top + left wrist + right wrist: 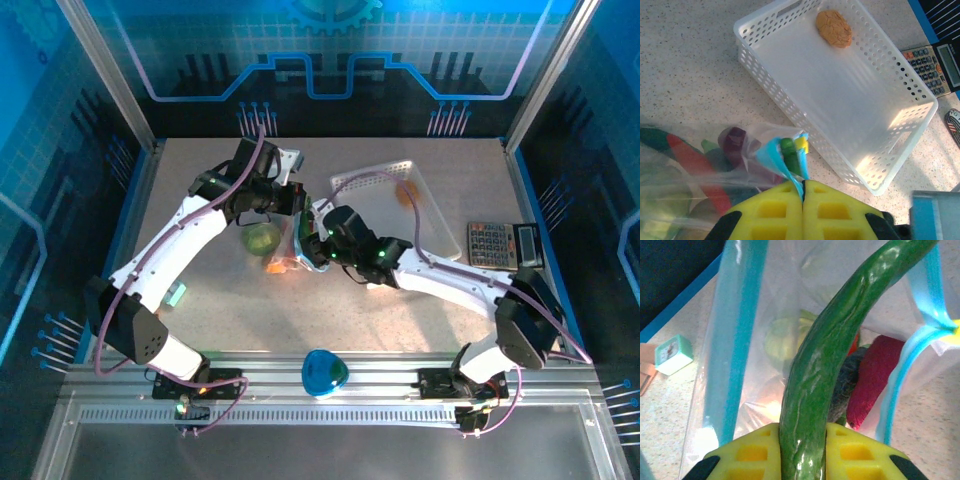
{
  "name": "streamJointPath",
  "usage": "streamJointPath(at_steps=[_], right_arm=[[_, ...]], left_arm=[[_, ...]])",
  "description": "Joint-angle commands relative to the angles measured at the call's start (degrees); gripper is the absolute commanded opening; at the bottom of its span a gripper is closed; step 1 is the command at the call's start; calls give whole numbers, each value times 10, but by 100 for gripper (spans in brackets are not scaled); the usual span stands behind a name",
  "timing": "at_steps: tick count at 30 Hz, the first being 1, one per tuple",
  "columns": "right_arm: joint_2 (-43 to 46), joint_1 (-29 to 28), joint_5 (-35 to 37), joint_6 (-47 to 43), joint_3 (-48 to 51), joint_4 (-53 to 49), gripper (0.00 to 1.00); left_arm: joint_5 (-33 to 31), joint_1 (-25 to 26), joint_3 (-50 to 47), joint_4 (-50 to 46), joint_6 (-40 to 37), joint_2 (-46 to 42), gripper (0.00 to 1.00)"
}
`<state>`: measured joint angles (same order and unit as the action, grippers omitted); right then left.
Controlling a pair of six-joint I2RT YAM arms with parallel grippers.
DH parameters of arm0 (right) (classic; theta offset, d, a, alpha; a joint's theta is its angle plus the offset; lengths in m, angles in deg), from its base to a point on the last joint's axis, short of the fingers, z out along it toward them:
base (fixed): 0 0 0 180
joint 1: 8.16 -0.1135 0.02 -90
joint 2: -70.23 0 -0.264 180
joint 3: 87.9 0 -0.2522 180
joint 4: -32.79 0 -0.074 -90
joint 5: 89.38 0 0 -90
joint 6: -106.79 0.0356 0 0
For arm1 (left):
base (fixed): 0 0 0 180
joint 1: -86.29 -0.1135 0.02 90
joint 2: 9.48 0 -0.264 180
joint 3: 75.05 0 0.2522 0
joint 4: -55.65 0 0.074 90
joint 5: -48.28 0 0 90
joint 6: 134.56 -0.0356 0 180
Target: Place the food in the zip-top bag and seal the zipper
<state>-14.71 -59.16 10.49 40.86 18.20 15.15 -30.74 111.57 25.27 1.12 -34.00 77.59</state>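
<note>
We list: cucumber [825, 365], long, glossy dark green, curved, clamped between the right fingers [752, 452], reaching over the open mouth of the clear zip-top bag [755, 390], mid-tabletop [690, 60]. The left fingers [775, 210] are pressed together on the bag's light-blue zipper [772, 155]. Tan piece [834, 28] in white basket [765, 70].

Blue light tints the walls in the top view, while the worktop [420, 330] is evenly lit from overhead, with soft shadows under the arms. The left wrist view is bright and sharp. White glare burns out the floor of the basket [840, 100] at lower right, and the left tool [803, 187] at the bottom edge looks soft. In the right wrist view, streaky highlights run along the cucumber [815, 380], the bag [785, 300] glows washed-out at lower left, and the upper left corner is dark.
</note>
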Motion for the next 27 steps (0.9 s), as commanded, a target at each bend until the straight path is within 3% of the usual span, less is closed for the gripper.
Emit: streamJointPath(at_steps=[1,9,17,22,27], right_arm=[[51,-9,45,-25,31,33,11],[88,3,39,-64,32,29,15],[119,59,-75,-72,3,-11,17],[132,127,-230,-73,-92,-169,17],[99,154,-346,-93,-190,-361,20]], left_arm=[[7,-4,22,9,-5,-13,1],[11,-4,21,8,-5,-15,1],[11,-4,3,10,-6,-25,1],[11,-4,-1,7,-11,-27,1],[13,-4,-10,11,-13,-30,1]])
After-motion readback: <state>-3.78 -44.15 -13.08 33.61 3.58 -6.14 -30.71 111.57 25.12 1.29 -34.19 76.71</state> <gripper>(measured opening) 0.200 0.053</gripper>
